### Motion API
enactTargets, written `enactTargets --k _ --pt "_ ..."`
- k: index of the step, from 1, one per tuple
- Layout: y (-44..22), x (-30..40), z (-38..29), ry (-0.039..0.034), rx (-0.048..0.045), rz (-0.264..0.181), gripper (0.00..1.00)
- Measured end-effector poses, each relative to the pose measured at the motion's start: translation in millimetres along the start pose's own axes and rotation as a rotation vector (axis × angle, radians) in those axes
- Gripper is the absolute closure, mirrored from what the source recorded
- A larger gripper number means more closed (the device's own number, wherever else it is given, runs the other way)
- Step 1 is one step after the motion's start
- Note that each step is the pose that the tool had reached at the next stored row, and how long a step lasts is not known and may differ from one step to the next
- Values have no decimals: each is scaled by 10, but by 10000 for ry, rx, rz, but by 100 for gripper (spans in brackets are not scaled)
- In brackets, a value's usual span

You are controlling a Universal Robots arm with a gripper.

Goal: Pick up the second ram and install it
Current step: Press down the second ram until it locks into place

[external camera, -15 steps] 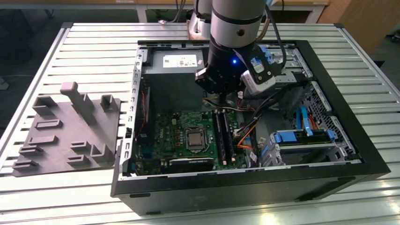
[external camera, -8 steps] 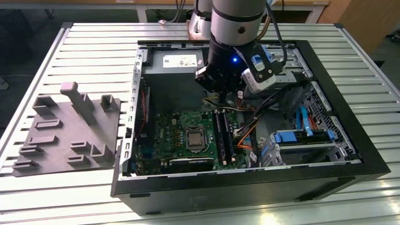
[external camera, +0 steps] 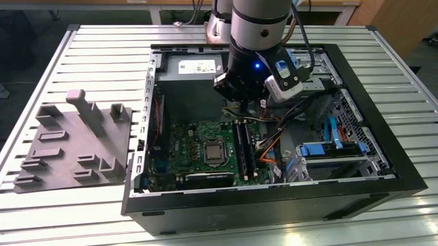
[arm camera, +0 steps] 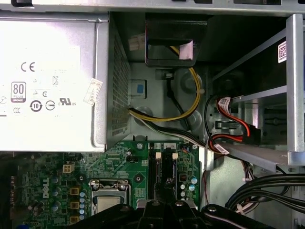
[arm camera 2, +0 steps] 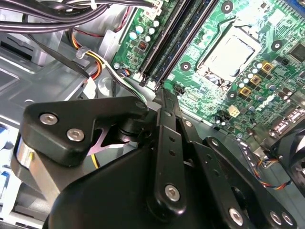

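My gripper [external camera: 241,108] hangs inside the open computer case, just above the far end of the memory slots [external camera: 244,146] on the green motherboard [external camera: 198,148]. In the second wrist view its fingers [arm camera 2: 164,124] lie together into one narrow tip, shut, with nothing showing between them. The gripper [arm camera 2: 162,93] points at the far end of the dark slot rails [arm camera 2: 167,47]. Dark long strips stand in the slots [arm camera: 165,171]; I cannot tell whether the second ram is one of them. The grey holder tray [external camera: 75,148] lies on the table at the exterior view's left.
The silver power supply [arm camera: 47,81] sits close behind the gripper. Yellow, black and red cable bundles [arm camera: 190,109] run beside the slots. The processor socket [external camera: 214,152] is next to the slots. Drive bays with blue clips [external camera: 329,148] fill the case's right side.
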State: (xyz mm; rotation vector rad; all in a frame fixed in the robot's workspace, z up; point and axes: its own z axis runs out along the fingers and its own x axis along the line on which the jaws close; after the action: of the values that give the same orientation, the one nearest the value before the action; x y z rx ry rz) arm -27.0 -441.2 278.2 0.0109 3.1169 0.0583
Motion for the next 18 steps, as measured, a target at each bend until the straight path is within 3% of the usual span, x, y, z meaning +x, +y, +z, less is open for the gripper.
enactTargets --k 18 --pt "-134 -1 -5 -1 -1 0 89"
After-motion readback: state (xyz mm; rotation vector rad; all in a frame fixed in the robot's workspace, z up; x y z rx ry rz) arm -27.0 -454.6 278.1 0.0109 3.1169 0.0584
